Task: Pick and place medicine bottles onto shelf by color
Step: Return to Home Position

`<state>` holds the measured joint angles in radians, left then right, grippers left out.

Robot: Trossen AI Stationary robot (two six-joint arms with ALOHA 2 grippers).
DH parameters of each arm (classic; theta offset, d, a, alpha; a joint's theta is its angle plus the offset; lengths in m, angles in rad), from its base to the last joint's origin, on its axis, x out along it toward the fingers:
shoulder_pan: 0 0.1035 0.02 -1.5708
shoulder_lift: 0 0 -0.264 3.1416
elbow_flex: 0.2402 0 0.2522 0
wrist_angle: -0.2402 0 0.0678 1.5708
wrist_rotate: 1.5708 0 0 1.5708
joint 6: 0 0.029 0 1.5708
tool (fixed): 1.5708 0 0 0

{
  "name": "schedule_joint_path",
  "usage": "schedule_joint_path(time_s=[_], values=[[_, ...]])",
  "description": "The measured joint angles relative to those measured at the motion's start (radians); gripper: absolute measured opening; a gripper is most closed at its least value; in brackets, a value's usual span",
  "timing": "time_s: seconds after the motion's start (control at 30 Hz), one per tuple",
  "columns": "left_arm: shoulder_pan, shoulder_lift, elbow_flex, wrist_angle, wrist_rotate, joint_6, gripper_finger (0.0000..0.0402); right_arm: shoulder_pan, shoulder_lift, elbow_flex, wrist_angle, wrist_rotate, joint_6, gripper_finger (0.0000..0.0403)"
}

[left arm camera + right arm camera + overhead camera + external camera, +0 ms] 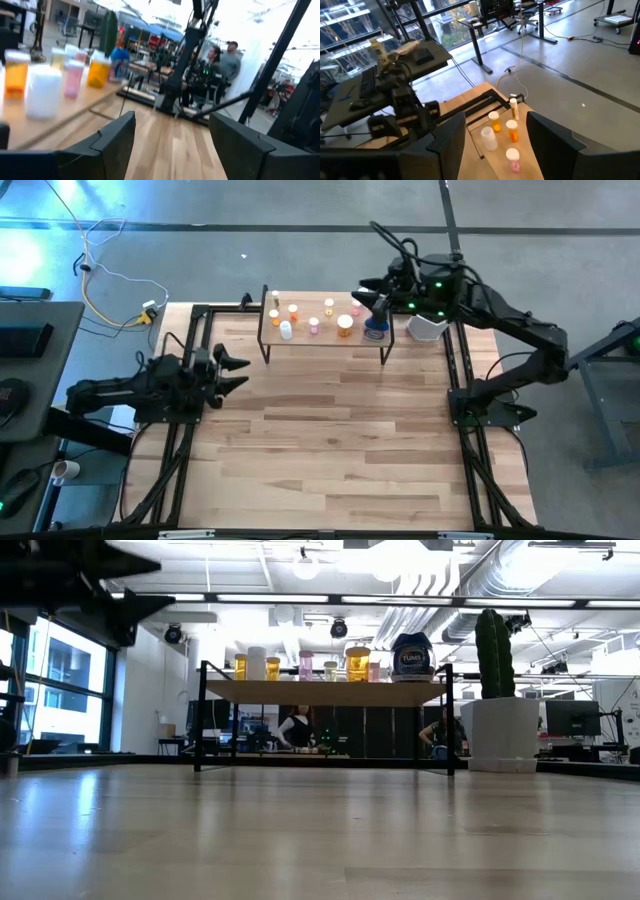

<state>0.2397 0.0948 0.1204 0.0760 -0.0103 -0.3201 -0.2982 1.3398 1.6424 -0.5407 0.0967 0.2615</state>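
Half open and empty, the right gripper (495, 125) hovers above the shelf (320, 691), at the end where the blue jar (411, 657) stands. The left gripper (238, 371), also parted and empty, waits well apart from it. The medicine bottles (357, 664) stand on the shelf. Homing seems in hand, so the right arm must lift clear without clipping them.

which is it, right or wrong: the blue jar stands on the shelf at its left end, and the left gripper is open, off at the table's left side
Wrong in one point. The blue jar stands at the right end of the shelf, not the left; the high view shows it. The rest holds: the left gripper is open, off at the left side of the table.
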Motion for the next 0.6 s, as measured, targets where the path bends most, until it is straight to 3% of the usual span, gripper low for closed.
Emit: schedule_joint_path(time_s=[0.4,0.5,0.6], values=[[-0.026,0.009,-0.109,0.077,-0.002,0.0,0.0243,0.043,-0.194,-0.022,-0.136,0.027,-0.107,0.0201],[-0.026,0.009,-0.109,0.085,-0.001,0.01,0.0243,0.092,-0.272,-0.138,-0.108,0.077,-0.109,0.0201],[-0.026,0.009,-0.109,0.088,-0.001,0.009,0.0243,0.147,-0.381,-0.352,0.022,0.146,-0.054,0.0201]])
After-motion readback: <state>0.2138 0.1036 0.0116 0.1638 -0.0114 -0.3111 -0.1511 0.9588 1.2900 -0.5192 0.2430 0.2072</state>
